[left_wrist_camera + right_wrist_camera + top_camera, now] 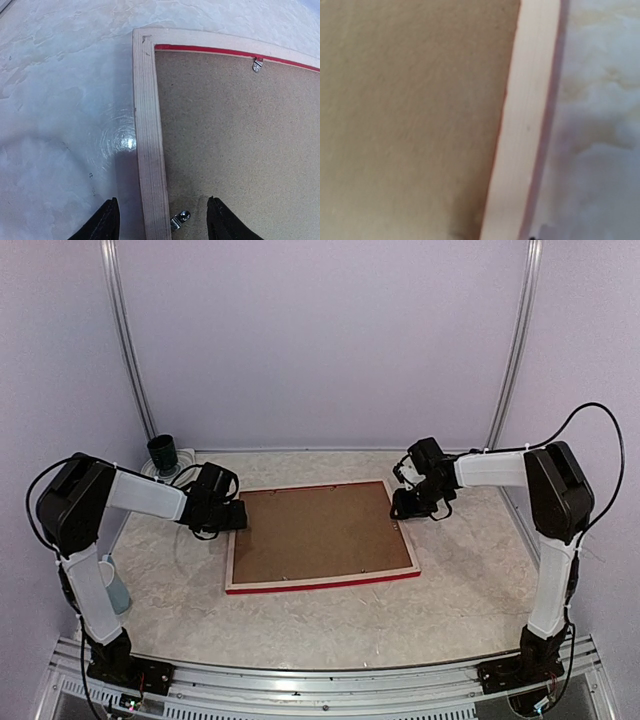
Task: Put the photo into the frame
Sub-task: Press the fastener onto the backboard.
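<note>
Black fingers (107,224) of the left gripper (162,226) stand apart and empty, straddling the left rail of the frame (148,125). It lies face down in the middle of the table (300,625), a brown backing board (315,532) set inside it. Right gripper (410,504) hovers at its far right corner; I cannot tell whether those jaws are parted.

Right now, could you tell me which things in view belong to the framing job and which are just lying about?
Job: frame, lying back up; brown backing board seated in it; metal clip by its rail. The photo is not in view.
Lying about: dark cup at the back left corner; pale cup beside the left arm.
</note>
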`<state>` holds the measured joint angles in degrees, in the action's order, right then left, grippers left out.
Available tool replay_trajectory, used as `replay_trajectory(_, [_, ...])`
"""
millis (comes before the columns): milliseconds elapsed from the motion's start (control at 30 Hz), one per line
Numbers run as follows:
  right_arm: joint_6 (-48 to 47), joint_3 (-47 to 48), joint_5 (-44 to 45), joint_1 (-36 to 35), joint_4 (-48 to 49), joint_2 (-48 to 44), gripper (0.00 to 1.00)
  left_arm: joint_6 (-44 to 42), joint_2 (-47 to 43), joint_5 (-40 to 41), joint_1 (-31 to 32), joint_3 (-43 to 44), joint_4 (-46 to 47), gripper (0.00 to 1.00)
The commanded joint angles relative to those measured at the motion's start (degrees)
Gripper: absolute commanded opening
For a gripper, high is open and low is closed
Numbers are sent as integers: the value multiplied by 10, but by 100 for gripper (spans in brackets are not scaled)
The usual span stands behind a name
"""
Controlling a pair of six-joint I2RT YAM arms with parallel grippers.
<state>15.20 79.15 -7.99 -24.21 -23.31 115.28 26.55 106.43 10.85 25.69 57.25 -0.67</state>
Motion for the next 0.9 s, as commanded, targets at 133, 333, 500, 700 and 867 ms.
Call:
replay_trajectory(133, [-14,-37,-4,-5,-17,-51,37,-3,15,-10,-1,-6,26,59])
replay_trajectory(333, [-17,-35,6,-13,-24,-38,33,-4,15,-17,-1,-8,29,59])
replay_trajectory(500, [-18,-31,14,-18,-27,-23,31,-4,17,-20,-1,-10,29,59])
replay_trajectory(700, [-21,-21,34,-25,-36,-5,31,-4,19,-22,-1,-10,30,59])
replay_trajectory(867, [-23,-14,43,-30,-40,7,31,-4,20,-22,-1,-10,31,59])
